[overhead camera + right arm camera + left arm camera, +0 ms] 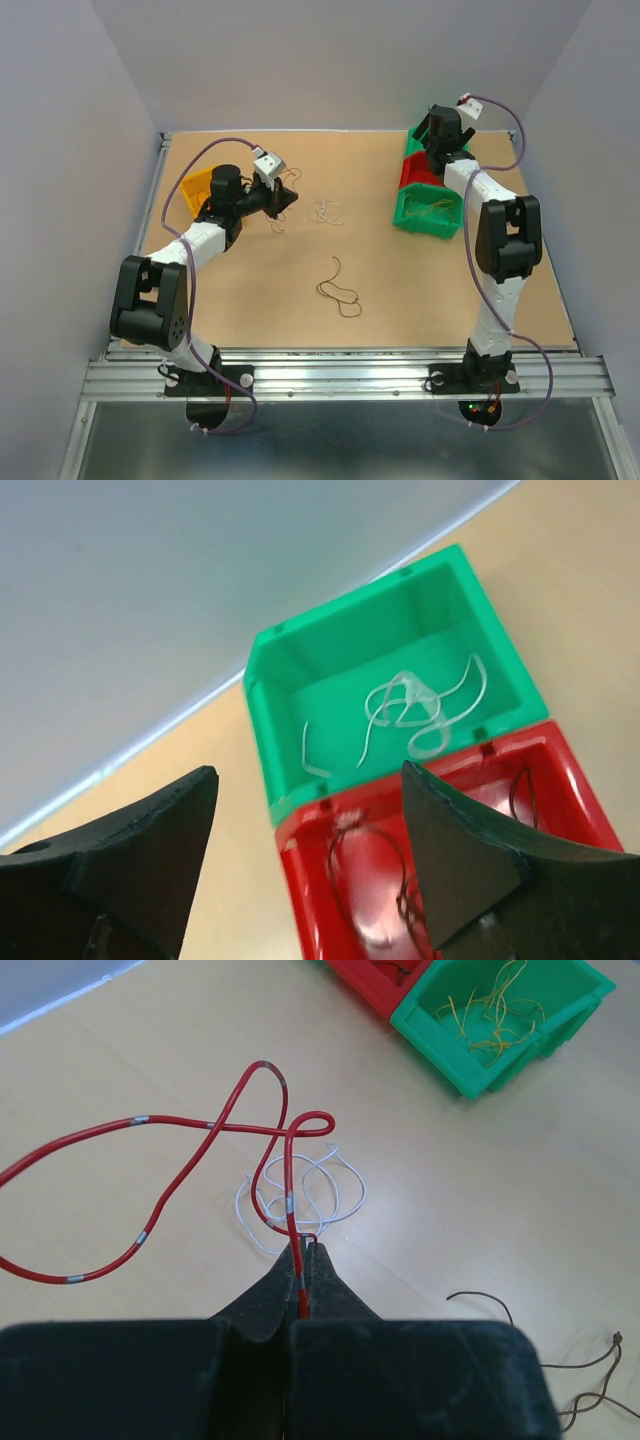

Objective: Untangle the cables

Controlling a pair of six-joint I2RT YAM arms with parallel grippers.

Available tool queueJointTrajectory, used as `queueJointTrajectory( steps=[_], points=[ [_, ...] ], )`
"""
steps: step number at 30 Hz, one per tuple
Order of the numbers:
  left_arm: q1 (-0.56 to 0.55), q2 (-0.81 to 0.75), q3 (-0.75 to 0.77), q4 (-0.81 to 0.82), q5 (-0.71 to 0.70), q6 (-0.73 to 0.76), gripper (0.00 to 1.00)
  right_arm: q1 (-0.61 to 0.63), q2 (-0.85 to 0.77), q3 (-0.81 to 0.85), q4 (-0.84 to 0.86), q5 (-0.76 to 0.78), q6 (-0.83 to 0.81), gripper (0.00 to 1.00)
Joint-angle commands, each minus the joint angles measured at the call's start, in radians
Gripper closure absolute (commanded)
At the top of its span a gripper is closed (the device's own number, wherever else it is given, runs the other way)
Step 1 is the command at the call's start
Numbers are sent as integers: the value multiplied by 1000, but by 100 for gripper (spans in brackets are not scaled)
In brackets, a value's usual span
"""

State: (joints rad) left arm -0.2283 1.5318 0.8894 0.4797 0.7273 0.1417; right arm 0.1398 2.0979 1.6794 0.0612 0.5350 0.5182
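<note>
Yellow bin (pixel 200 188) stands toward the far left corner of the counter (pixel 250 290), partly hidden by the left arm; its contents cannot be made out. Left tool (pixel 303 1250) is pressed together, pinching one end of the red cable (pixel 200 1140), which rises from the fingertips, crosses itself in loose loops and carries short grey bands along its length. Whitish cable (pixel 300 1195) lies curled on the counter just beyond the tool, around mid-counter toward the far edge. Dark brown cable (pixel 338 290) lies apart from it, in a wavy line at the centre of the counter. Three bins stand in a row toward the far right corner. The near green bin (pixel 428 213) holds thin yellow wires (pixel 490 1010). The red bin (pixel 440 850) behind it holds dark wires (pixel 365 870). The far green bin (pixel 390 670) holds whitish wires (pixel 410 705) in curls. Right tool (pixel 308 773) hangs above the red and far green bins, fingers spread wide, nothing between them.
</note>
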Motion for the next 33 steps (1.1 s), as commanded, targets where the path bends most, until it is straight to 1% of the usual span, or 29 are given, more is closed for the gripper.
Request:
queueJointTrajectory(
  steps=[1, 2, 3, 4, 5, 8, 10, 11, 12, 14, 15, 16, 17, 20, 24, 26, 31, 33],
  points=[
    [-5, -45, -9, 23, 6, 16, 100, 50, -111, -89, 11, -81, -99, 19],
    [-5, -45, -9, 23, 6, 15, 100, 70, -121, -99, 8, -114, -113, 15],
    [-5, -45, -7, 23, 4, 15, 100, 81, -130, -109, -3, -109, -124, 12],
    [-6, -45, -4, 20, 4, 18, 100, 96, -148, -113, -35, -101, -142, 3],
    [-6, -45, -6, 20, 4, 18, 100, 99, -154, -112, -58, -101, -144, 0],
    [-5, -44, -6, 17, -3, 21, 100, 99, -176, -119, -130, -86, -153, 1],
    [-6, -42, -4, 17, -5, 21, 100, 99, -205, -162, -136, -241, -210, 5],
    [-5, -39, -4, 16, -6, 22, 100, 104, -210, -176, -135, -383, -225, 7],
    [-6, -39, -1, 14, -11, 24, 100, 113, -217, -185, -136, -442, -243, 7],
    [-5, -39, 2, 10, -22, 27, 100, 159, -220, -217, -138, -522, -306, 7],
    [-5, -41, 2, 8, -25, 27, 100, 176, -222, -227, -139, -587, -323, 5],
    [-5, -44, 2, 7, -28, 29, 100, 193, -220, -233, -142, -618, -357, 3],
    [-5, -45, 0, 7, -32, 24, 100, 220, -220, -250, -141, -685, -371, 0],
    [-3, -44, 3, 5, -35, 16, 100, 282, -211, -257, -138, -779, -446, 0],
    [6, -45, 5, 7, -39, 13, 100, 349, -173, -256, -139, -837, -539, 0],
    [7, -45, 5, 7, -35, 10, 100, 374, -142, -245, -139, -846, -553, 0],
    [9, -39, 6, 5, -32, 15, 100, 406, -59, -175, -155, -785, -543, 0],
    [9, -41, 6, 5, -29, 15, 100, 426, -17, -147, -187, -720, -547, 0]
  ],
)
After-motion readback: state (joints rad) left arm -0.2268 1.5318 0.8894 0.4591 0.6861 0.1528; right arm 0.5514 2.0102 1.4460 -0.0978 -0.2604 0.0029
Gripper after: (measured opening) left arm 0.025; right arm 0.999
